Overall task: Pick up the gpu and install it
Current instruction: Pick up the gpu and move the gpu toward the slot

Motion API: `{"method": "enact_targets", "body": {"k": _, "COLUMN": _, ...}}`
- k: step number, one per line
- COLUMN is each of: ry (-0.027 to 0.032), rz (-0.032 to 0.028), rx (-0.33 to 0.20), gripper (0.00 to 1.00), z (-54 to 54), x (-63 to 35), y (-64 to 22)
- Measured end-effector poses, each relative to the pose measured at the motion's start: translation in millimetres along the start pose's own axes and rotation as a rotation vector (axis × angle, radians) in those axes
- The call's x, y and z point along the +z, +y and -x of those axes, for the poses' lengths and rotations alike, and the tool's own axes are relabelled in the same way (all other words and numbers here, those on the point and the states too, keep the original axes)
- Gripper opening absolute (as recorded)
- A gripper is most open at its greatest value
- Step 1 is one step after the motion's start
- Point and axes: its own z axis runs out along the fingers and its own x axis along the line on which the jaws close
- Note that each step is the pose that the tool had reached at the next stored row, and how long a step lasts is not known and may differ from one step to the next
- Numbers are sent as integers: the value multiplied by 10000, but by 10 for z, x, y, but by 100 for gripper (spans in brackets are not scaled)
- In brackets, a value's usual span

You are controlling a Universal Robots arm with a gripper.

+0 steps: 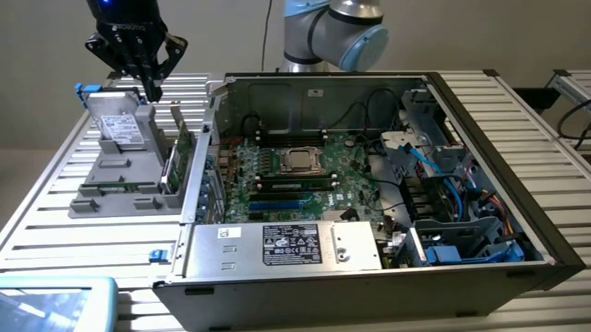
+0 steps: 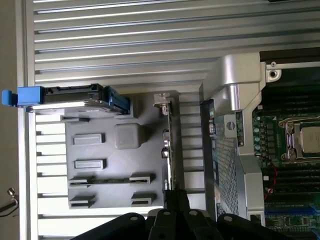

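The gpu [image 1: 181, 149] stands on edge in a grey holder [image 1: 115, 197] at the exterior view's left, just outside the open computer case [image 1: 480, 159]. In the wrist view the gpu [image 2: 170, 145] appears edge-on, its silver bracket [image 2: 161, 99] at one end. My black gripper [image 1: 153, 88] hangs a little above the holder, over the card's nearer part, fingers pointing down and shut with nothing between them. In the wrist view the fingertips [image 2: 176, 199] sit together over the card's edge. The motherboard [image 1: 295, 173] lies exposed inside the case.
A grey hard drive [image 1: 121, 124] with a white label and blue caddy stands in the holder beside the gpu. A memory stick [image 2: 110, 180] lies in a holder slot. The case's side wall [image 1: 205, 159] rises close to the card. A blue-rimmed touchscreen [image 1: 55, 299] sits at the front left.
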Motion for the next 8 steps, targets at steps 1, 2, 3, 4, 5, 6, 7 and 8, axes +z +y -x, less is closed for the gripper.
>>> {"method": "enact_targets", "body": {"k": 1, "ry": 0, "rz": 0, "rx": 0, "gripper": 12, "z": 0, "x": 1, "y": 0}}
{"method": "enact_targets", "body": {"k": 2, "ry": -1, "rz": 0, "rx": -1, "gripper": 12, "z": 0, "x": 2, "y": 0}}
{"method": "enact_targets", "body": {"k": 3, "ry": 0, "rz": 0, "rx": -1, "gripper": 12, "z": 0, "x": 3, "y": 0}}
{"method": "enact_targets", "body": {"k": 4, "ry": -1, "rz": 0, "rx": -1, "gripper": 20, "z": 0, "x": 3, "y": 0}}
{"method": "enact_targets", "body": {"k": 5, "ry": 0, "rz": 0, "rx": 0, "gripper": 20, "z": 0, "x": 4, "y": 0}}
{"method": "enact_targets", "body": {"k": 6, "ry": -1, "rz": 0, "rx": -1, "gripper": 26, "z": 0, "x": 4, "y": 0}}
{"method": "enact_targets", "body": {"k": 7, "ry": -1, "rz": 0, "rx": -1, "gripper": 26, "z": 0, "x": 5, "y": 0}}
{"method": "enact_targets", "body": {"k": 8, "ry": -2, "rz": 0, "rx": -1, "gripper": 32, "z": 0, "x": 5, "y": 0}}
